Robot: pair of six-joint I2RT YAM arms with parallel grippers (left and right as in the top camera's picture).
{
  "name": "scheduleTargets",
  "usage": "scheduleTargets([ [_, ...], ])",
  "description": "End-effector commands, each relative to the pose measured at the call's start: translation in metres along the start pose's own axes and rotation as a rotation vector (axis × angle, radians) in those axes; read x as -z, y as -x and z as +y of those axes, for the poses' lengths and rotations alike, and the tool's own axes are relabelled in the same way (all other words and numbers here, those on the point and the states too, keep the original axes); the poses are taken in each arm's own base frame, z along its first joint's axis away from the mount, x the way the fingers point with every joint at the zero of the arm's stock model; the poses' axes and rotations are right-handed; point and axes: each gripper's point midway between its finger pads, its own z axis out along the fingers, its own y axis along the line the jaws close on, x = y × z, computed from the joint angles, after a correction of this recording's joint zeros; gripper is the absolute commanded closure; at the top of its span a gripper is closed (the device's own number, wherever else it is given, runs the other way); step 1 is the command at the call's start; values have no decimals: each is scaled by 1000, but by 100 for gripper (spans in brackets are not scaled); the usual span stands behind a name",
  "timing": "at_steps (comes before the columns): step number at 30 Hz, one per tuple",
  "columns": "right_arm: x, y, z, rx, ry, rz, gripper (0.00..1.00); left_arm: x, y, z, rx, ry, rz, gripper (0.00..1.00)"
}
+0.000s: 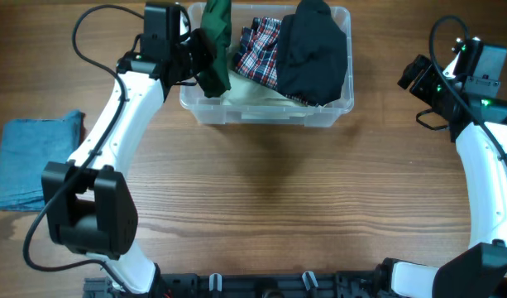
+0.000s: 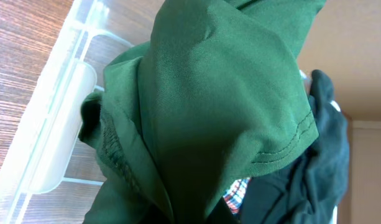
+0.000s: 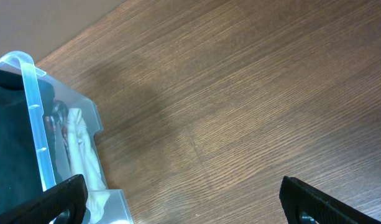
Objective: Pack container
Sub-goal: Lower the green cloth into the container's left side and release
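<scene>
The clear container (image 1: 261,118) stands at the back middle of the table. In it lie a plaid garment (image 1: 260,50), a black garment (image 1: 315,51) and a pale one (image 1: 253,93). My left gripper (image 1: 201,58) is shut on a dark green garment (image 1: 217,33) over the container's left end. In the left wrist view the green garment (image 2: 215,112) fills the frame and hides the fingers, with the container's rim (image 2: 50,130) to its left. My right gripper (image 1: 420,81) hangs open to the right of the container; between its fingers (image 3: 59,199) there is only bare table.
A folded blue cloth (image 1: 34,161) lies on the wooden table at the far left. The right wrist view shows the container's corner (image 3: 33,118) with the pale garment (image 3: 78,155) behind its wall.
</scene>
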Motion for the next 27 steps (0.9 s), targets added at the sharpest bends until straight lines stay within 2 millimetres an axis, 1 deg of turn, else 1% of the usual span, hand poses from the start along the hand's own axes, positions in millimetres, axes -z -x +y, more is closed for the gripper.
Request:
scheduleTargets([
  [1,-4,0,-4,-13,-23,0,0,-12,-3,7,-17,23,11,96],
  [4,-4,0,-4,-13,-23,0,0,-17,-6,11,-13,31,20,92],
  [8,-4,0,-4,-13,-23,0,0,-17,-4,11,-15,31,15,75],
  [11,-4,0,-4,-13,-23,0,0,-17,-4,10,-16,29,12,69],
  [15,-4,0,-4,-13,-23,0,0,-17,-3,10,-16,28,11,69],
  [20,-4,0,-4,-12,-23,0,0,-16,2,5,-51,11,-7,71],
  [23,-4,0,-4,-13,-23,0,0,-11,9,-5,-84,-6,-23,72],
  [27,-4,0,-4,-12,-23,0,0,3,20,-27,-195,-38,-58,70],
])
